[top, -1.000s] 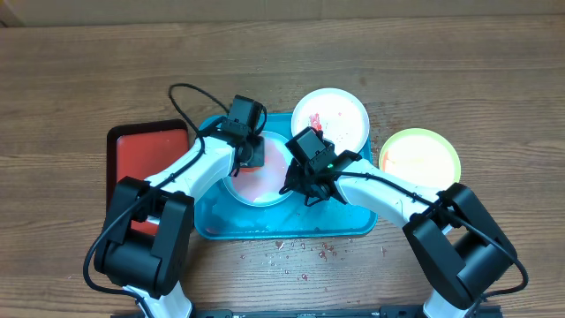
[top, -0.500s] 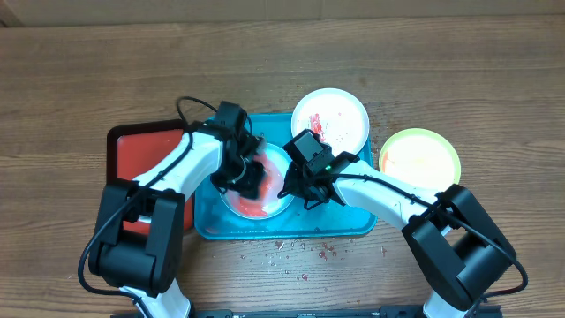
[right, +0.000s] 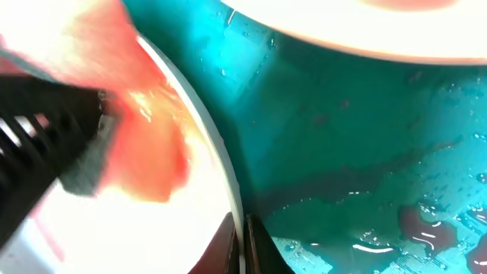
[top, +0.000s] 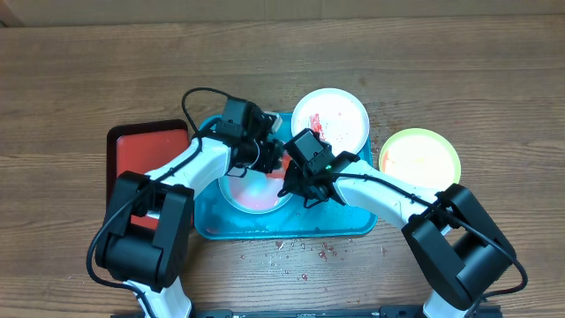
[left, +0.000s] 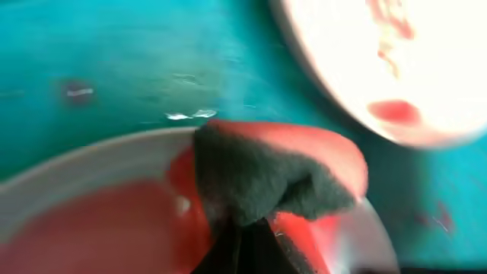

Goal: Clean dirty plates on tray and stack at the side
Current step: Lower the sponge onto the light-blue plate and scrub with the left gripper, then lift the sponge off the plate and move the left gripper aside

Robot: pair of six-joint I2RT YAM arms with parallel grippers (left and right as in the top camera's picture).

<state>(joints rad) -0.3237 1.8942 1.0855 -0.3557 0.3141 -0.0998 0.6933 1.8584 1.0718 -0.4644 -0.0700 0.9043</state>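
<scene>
Firmly, left gripper (left: 243, 243) pinches a fuzzy dark-and-red sponge (left: 266, 175); right gripper (right: 242, 240) clamps the rim of the sauce-smeared round plate (top: 252, 193) in the turquoise plastic tray (top: 265, 227).

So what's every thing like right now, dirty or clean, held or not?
Plate being scrubbed: red with sauce, rim pinched.
Sponge: sauce-stained, pressed on that plate's edge.
Left gripper: shut on the sponge.
Right gripper: shut on that plate's rim.
White plate: red smears, nobody touching it.
Yellow-green plate: on the table, no clear smears.
Tray: wet, streaked with sauce.
</scene>
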